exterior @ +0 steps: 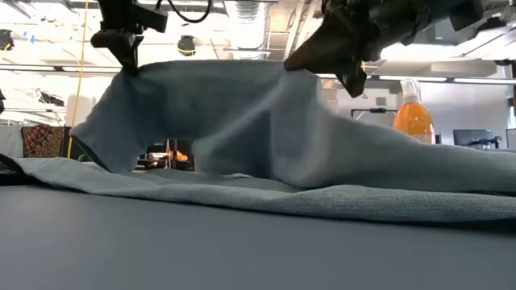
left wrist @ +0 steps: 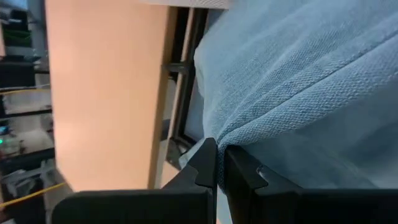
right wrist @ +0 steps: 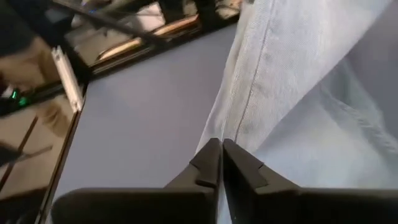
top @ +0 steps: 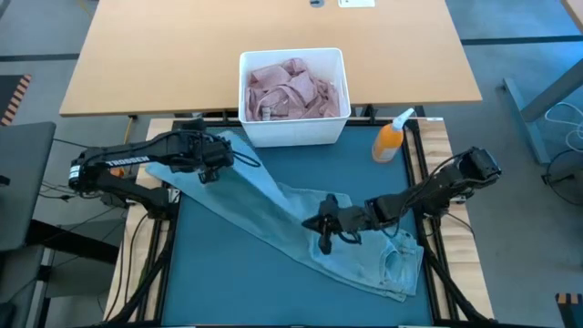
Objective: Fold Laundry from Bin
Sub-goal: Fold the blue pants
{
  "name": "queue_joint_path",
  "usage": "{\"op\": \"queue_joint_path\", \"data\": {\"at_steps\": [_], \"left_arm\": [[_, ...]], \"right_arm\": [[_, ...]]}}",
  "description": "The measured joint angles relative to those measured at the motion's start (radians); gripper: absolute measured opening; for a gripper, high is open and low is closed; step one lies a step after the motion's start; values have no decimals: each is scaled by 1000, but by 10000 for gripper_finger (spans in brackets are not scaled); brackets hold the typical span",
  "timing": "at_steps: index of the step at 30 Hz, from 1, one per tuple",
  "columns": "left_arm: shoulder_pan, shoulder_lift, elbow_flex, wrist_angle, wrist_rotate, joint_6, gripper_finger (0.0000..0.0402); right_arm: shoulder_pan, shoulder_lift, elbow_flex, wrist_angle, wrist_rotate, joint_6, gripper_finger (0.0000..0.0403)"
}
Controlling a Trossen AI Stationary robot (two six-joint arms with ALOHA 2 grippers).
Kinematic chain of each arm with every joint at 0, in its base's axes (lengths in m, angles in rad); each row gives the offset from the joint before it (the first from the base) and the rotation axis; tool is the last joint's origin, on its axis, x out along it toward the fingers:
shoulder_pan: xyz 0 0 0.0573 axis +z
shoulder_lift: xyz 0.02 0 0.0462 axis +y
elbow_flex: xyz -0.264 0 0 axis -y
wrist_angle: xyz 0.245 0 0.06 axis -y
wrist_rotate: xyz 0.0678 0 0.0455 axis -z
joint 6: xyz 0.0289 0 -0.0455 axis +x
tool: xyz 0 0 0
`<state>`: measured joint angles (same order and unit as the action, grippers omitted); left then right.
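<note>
Light blue denim jeans (top: 301,223) lie slantwise on the teal mat (top: 237,282), waist end (top: 392,264) at the near right. My left gripper (top: 208,166) is shut on the jeans' leg end at the far left. My right gripper (top: 324,224) is shut on the jeans near their middle. In the low view the denim (exterior: 242,113) hangs like a tent between the two grippers, its lower parts on the mat. The white bin (top: 293,137) stands at the far edge with pink laundry (top: 291,89) inside. My left gripper pinches a bunched fold of the jeans' leg end (left wrist: 245,132) between its two fingers, coming slanting down from the table's left. That end is lifted off the mat (exterior: 129,72), and the denim slopes down from it. My right gripper pinches the jeans at a stitched seam along one edge (right wrist: 235,121), about midway along them, between its two fingers. It comes from the table's right, slanting slightly down. The held part is raised (exterior: 322,68); the waist end stays on the mat.
An orange spray bottle (top: 392,138) stands right of the bin at the mat's far right corner. A wooden table (top: 164,55) lies beyond the bin. The mat's near left part is bare.
</note>
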<state>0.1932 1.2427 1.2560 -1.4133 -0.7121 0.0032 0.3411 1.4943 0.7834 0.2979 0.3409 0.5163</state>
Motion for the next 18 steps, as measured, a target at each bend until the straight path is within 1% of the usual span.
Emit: {"op": "queue_joint_path", "data": {"at_steps": [4, 8, 10, 15, 18], "left_arm": [[-28, 7, 0, -31, -4, -6, 0], [-52, 15, 0, -103, 2, -35, 0], [-61, 15, 0, -129, 1, -56, 0], [-97, 16, 0, -144, 22, -89, 0], [-123, 18, -9, -131, 23, -115, 0]], "right_arm": [[31, -4, -1, -82, -13, 22, 85], [79, -14, -1, -182, -2, 79, 106], [109, -8, -2, -244, 20, 129, 110], [184, 34, -43, -383, 125, 327, 104], [232, 59, -74, -402, 156, 438, 94]]}}
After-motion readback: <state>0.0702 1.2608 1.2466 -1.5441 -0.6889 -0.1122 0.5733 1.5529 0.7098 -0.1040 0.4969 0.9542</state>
